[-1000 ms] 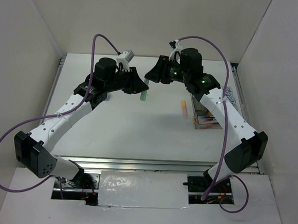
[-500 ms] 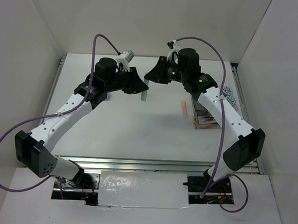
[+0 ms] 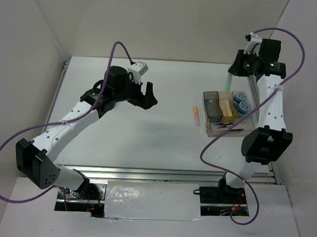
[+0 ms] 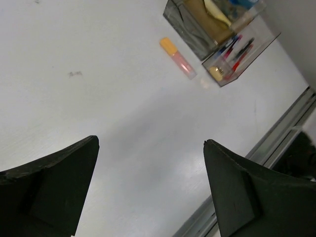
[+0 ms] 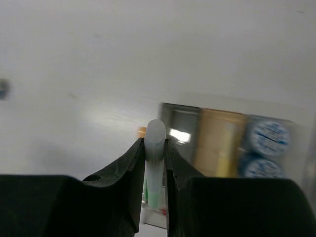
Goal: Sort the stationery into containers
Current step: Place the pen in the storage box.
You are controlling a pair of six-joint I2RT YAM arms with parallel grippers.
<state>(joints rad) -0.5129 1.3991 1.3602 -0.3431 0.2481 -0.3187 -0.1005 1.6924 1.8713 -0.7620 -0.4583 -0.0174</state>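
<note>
Left gripper (image 3: 150, 95) hangs wide open and empty over the middle of the table (image 3: 147, 134). The right gripper (image 3: 233, 71) pinches a green highlighter (image 3: 229, 81) upright over the far edge of the clear box (image 3: 206, 102). An orange highlighter (image 3: 195, 115) lies just left of the box.

Left wrist view: fingers (image 4: 54, 182) spread, nothing between them.

Right wrist view: fingers (image 5: 127, 168) clamped on the green highlighter above the box, blue tape rolls (image 5: 269, 143) inside it.

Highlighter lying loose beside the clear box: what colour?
Stubby highlighter: orange cap, pinkish barrel; left wrist view.
</note>
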